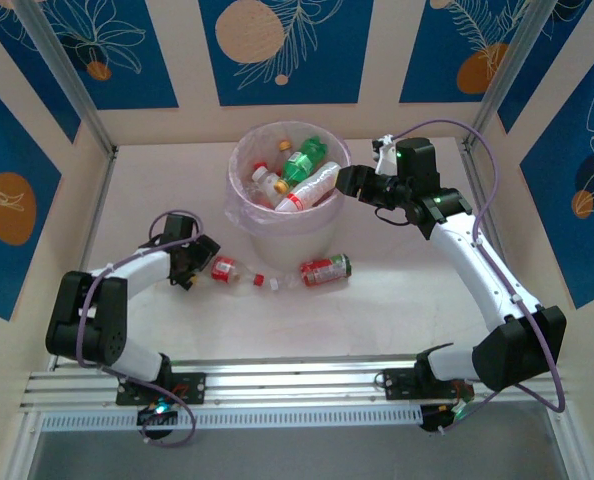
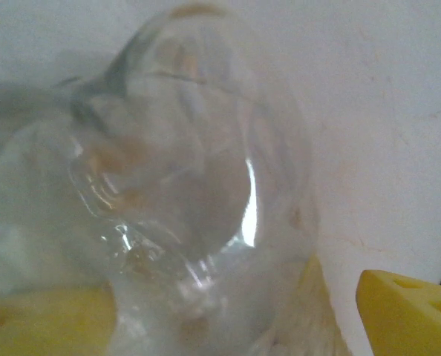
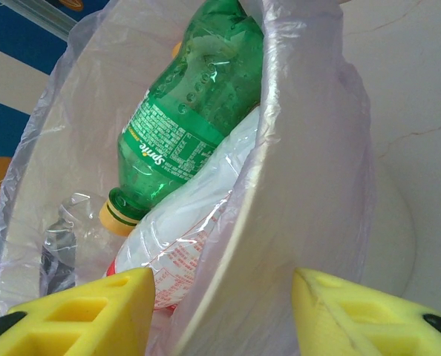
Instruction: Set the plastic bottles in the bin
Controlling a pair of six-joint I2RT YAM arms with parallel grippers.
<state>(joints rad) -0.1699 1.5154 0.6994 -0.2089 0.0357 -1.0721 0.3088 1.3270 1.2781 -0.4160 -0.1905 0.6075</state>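
The white bin [image 1: 277, 232] with its lilac bag stands mid-table and holds several plastic bottles, among them a green one [image 1: 305, 158] and a pale-labelled one [image 1: 315, 186]. In front of it lie a clear red-labelled bottle [image 1: 227, 268], a small crushed one [image 1: 273, 282] and a red can [image 1: 325, 270]. My left gripper [image 1: 199, 265] is open around the clear bottle [image 2: 191, 170], which sits between its yellow fingers [image 2: 406, 311]. My right gripper [image 1: 349, 182] is open astride the bin's rim [image 3: 280, 193], with the green bottle [image 3: 191, 119] and the pale one [image 3: 183, 230] just inside.
Patterned blue walls enclose the table on three sides, with metal posts [image 1: 72, 80] at the back corners. An aluminium rail [image 1: 297, 378] runs along the near edge, where both arm bases sit. Bare tabletop [image 1: 397, 300] lies to the right of the loose bottles and can.
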